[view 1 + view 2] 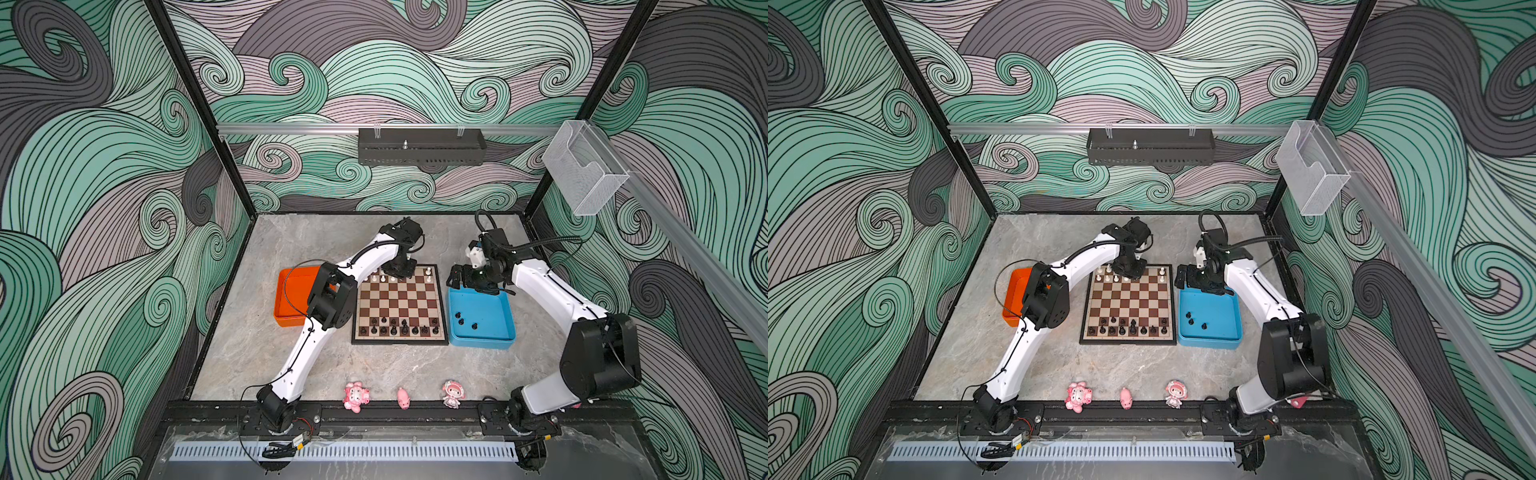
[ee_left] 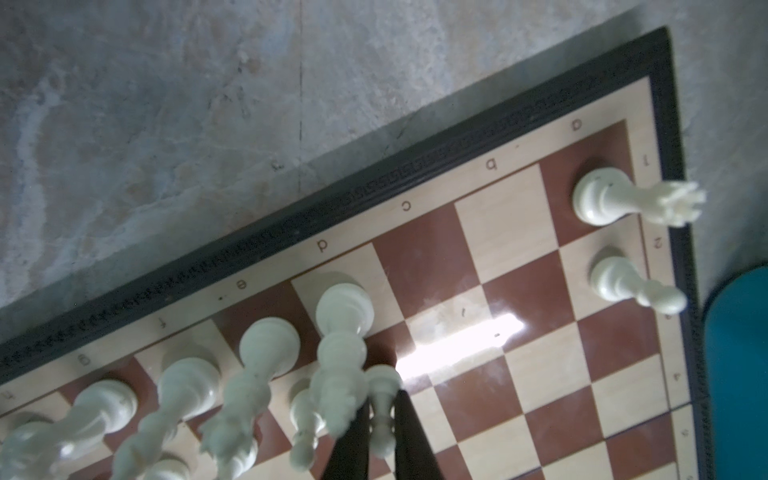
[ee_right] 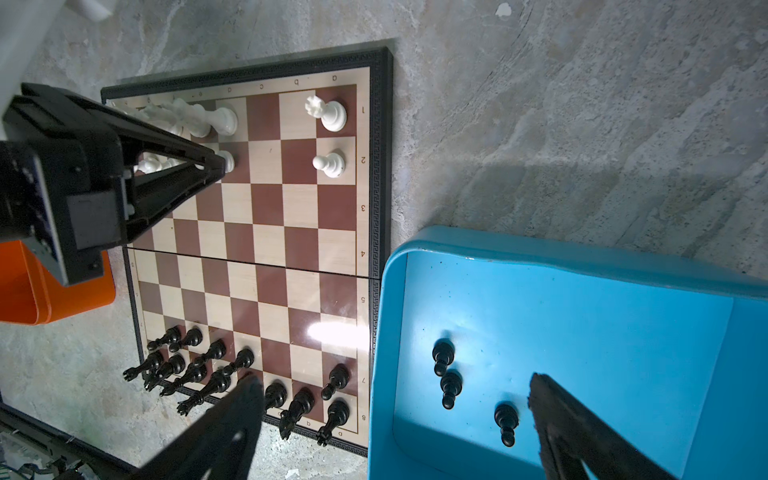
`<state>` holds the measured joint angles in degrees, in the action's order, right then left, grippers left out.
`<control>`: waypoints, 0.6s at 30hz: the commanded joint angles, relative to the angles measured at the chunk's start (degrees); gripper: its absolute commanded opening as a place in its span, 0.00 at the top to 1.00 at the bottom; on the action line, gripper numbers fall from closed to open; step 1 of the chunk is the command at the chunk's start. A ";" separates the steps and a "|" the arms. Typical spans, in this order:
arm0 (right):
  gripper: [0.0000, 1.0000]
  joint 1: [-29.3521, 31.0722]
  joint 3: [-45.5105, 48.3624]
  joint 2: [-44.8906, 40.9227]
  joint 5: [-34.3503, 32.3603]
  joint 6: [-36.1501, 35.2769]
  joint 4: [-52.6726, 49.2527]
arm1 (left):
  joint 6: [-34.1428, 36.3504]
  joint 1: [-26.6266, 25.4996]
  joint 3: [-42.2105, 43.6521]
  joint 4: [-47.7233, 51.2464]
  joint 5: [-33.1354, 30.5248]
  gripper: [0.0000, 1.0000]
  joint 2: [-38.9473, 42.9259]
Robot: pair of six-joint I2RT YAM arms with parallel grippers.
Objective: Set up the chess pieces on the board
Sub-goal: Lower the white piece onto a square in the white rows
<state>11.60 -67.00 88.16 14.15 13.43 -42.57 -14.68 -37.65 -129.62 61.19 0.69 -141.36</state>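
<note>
Pink figurines (image 1: 403, 398), then the board (image 1: 401, 299), near to far.
We see black pieces (image 1: 404, 328) on its 6 o'clock edge; at 3 o'clock, over the blue tray's (image 1: 482, 343) rim, the right gripper (image 1: 456, 279) stands released; at 12 o'clock the left gripper (image 3: 218, 165) grasps a white pawn (image 2: 382, 415).

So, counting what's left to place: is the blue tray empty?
No, three black pawns sit in the blue tray.
</note>
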 commanded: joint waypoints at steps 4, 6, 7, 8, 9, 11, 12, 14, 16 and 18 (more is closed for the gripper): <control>0.01 -0.43 0.69 0.69 0.75 -0.90 0.21 | -0.95 -0.41 -1.98 -0.33 0.46 0.85 -1.37; 0.01 -0.50 0.73 0.62 0.80 -0.97 0.22 | -0.91 -0.41 -1.96 -0.32 0.46 0.85 -1.46; 0.01 -0.47 0.73 0.64 0.79 -0.94 0.25 | -0.92 -0.40 -2.01 -0.37 0.46 0.85 -1.46; 0.01 -0.52 0.73 0.65 0.74 -0.91 0.27 | -0.97 -0.41 -1.98 -0.36 0.47 0.85 -1.57; 0.01 -0.50 0.78 0.67 0.75 -0.95 0.28 | -0.97 -0.39 -1.96 -0.37 0.54 0.85 -1.53; 0.01 -0.45 0.82 0.70 0.79 -0.93 0.28 | -1.07 -0.41 -1.95 -0.38 0.72 0.84 -1.55; 0.01 -0.46 0.82 0.68 0.79 -0.90 0.24 | -1.13 -0.41 -1.98 -0.50 0.81 0.84 -1.54; 0.01 -0.52 0.74 0.68 0.79 -0.95 0.23 | -1.26 -0.41 -1.96 -0.61 0.89 0.83 -1.55; 0.01 -0.52 0.76 0.64 0.79 -0.90 0.34 | -1.23 -0.41 -1.96 -0.68 0.89 0.82 -1.55; 0.01 -0.50 0.73 0.65 0.87 -0.95 0.35 | -1.28 -0.41 -2.00 -0.74 0.89 0.82 -1.55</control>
<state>11.49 -66.81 88.23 14.22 13.43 -42.52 -15.11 -37.65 -129.62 60.53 0.97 -141.97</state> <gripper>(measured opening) 0.993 0.179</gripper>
